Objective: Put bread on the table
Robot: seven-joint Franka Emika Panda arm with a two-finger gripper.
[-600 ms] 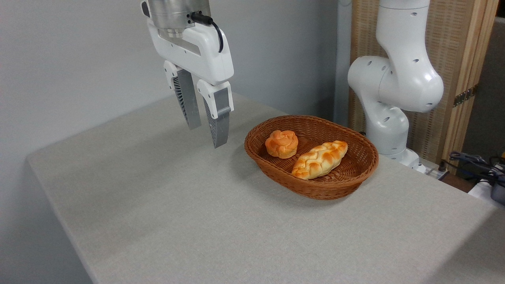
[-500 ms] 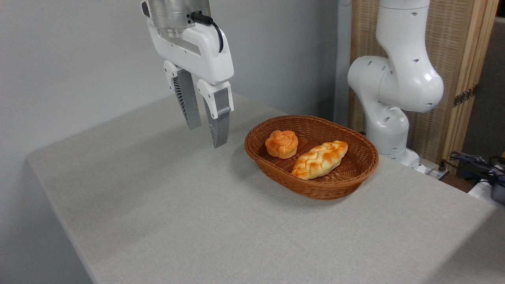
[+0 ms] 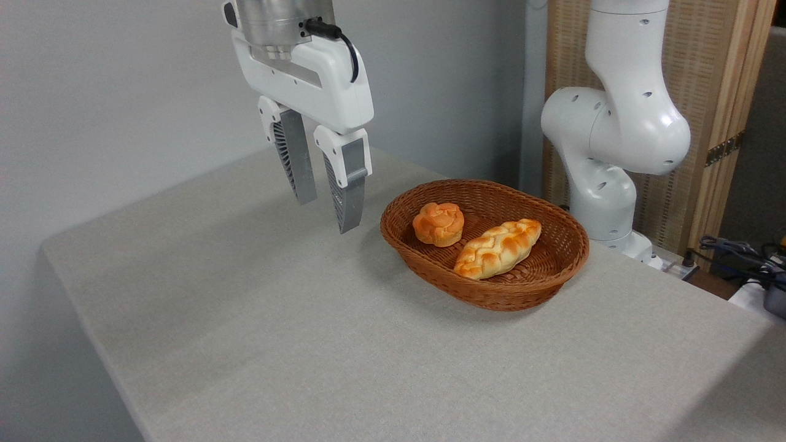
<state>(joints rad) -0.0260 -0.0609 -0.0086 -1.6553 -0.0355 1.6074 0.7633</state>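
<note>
Bread point(image 3: 438, 224): small round orange bun, lying in wicker basket point(image 3: 552, 270) beside braided loaf point(image 3: 497, 248), not yet on table point(image 3: 276, 331). Gripper point(image 3: 326, 212) above table, left of basket, fingers parted, empty. Likely approach step; next, reaching over rim and descending around bun.

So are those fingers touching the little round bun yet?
Apart. The camera view shows the fingers hanging empty above the table, left of the basket, with clear space before the bun.
</note>
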